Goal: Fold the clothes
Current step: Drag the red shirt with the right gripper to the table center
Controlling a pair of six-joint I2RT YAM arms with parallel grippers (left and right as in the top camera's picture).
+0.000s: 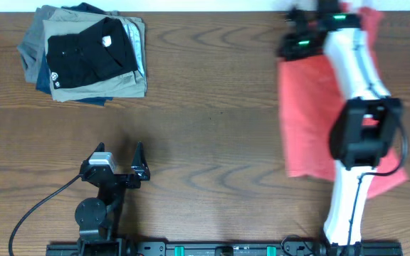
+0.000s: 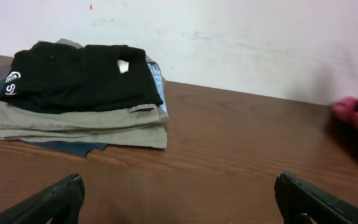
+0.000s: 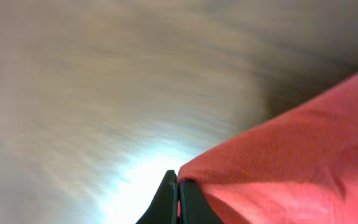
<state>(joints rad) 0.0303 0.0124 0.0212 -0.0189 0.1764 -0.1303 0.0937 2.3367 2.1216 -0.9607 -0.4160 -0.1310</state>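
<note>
While the right hand (image 3: 177, 186) is clamped on an edge of the coral T-shirt (image 1: 305, 121), the garment lies as a long strip on the table (image 1: 212, 107) at the right of the overhead frame. I judge the folding begun but unfinished, with further folds and squaring off left to do. The left hand (image 1: 119, 162) sits spread and empty at lower left, well apart from the shirt. A stack of folded garments (image 1: 84, 53) fills the upper left. The right arm (image 1: 361, 92) hides much of the shirt. Sleeves, collar and print cannot be made out, and the right wrist view is smeared.
</note>
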